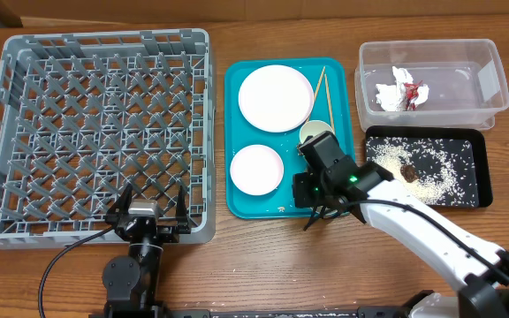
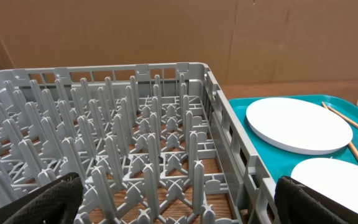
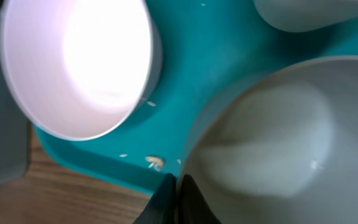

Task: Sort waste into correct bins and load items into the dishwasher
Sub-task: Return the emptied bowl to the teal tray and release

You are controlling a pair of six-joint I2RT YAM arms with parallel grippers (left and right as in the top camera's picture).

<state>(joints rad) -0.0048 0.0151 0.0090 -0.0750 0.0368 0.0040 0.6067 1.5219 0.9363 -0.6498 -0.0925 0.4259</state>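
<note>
The grey dish rack (image 1: 95, 124) fills the left side. The teal tray (image 1: 237, 199) holds a larger white plate (image 1: 275, 97), a smaller plate (image 1: 256, 169), two chopsticks (image 1: 322, 93) and a pale bowl (image 1: 312, 132). My right gripper (image 1: 319, 148) is over the tray. In the right wrist view its fingers (image 3: 178, 199) are shut on the bowl's rim (image 3: 272, 143), with the smaller plate (image 3: 79, 62) beside it. My left gripper (image 1: 153, 212) is open and empty at the rack's front wall (image 2: 179, 205). The cup is on the teal tray.
The clear tub (image 1: 493, 88) at the back right holds the red-and-white wrapper (image 1: 402, 94). The black tray (image 1: 480, 177) in front of it holds the brown lump (image 1: 408, 171) and rice grains. A few grains (image 3: 155, 163) lie on the teal tray.
</note>
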